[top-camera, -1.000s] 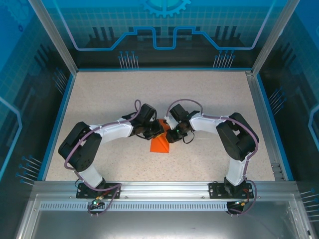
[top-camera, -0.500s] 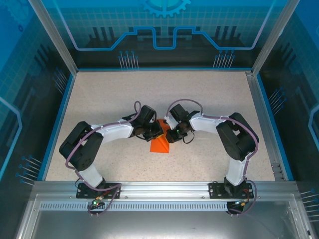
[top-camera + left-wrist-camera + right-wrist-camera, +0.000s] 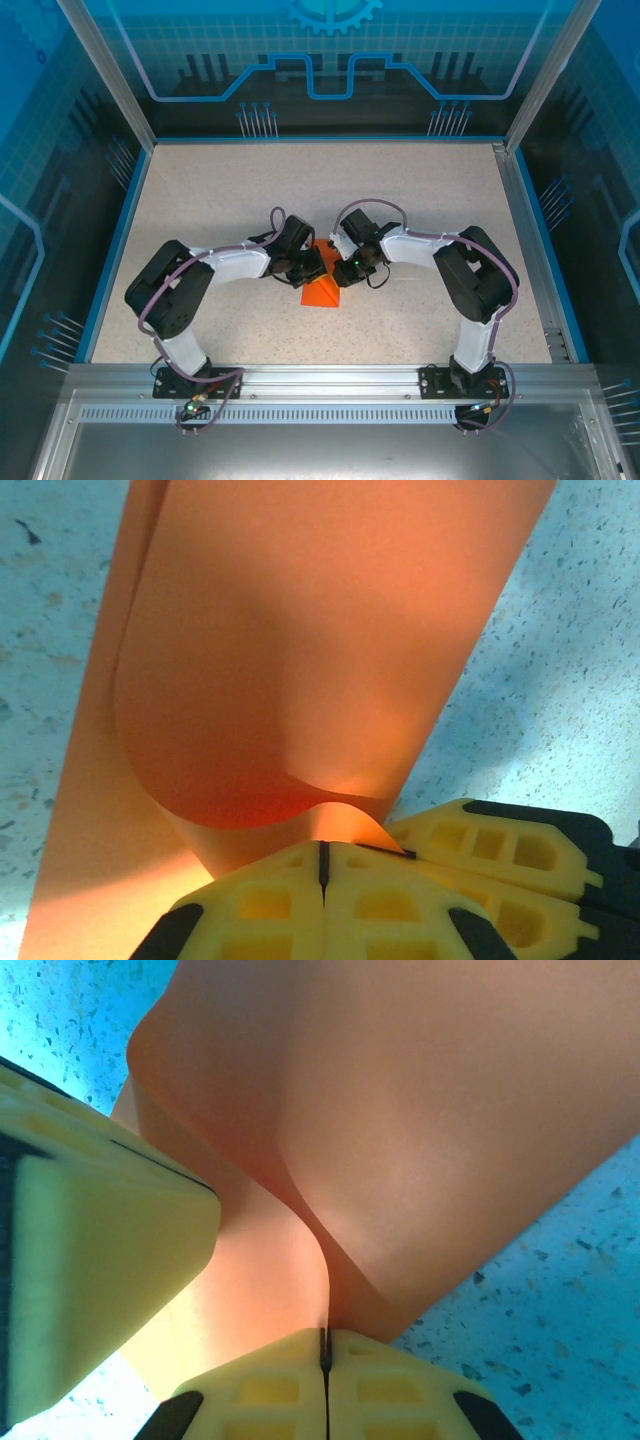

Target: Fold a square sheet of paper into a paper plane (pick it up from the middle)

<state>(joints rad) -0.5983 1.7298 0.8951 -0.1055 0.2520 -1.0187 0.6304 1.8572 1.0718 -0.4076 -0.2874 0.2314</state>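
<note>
The square sheet of paper (image 3: 322, 291) is bright orange and lies folded over in the middle of the table, its upper layer bulging up in a curve (image 3: 300, 650). My left gripper (image 3: 311, 266) is at its left corner, jaws shut, with nothing pinched at the tips (image 3: 323, 846). My right gripper (image 3: 346, 268) is at the right corner, shut on a raised crease (image 3: 325, 1260) that runs straight into its closed jaws (image 3: 325, 1338). The two grippers are almost touching: each one's yellow fingers (image 3: 500, 855) (image 3: 100, 1230) show in the other's wrist view.
The speckled beige tabletop (image 3: 420, 200) is bordered by a blue rim and aluminium frame posts (image 3: 520, 170). Both arms bend inward from their bases (image 3: 190, 375) (image 3: 470, 378) at the near rail. Bare table surface surrounds the paper.
The left gripper's jaws have closed the last bit and come down towards the paper, and the left arm's elbow has shifted slightly right. The right arm and the paper have stayed put.
</note>
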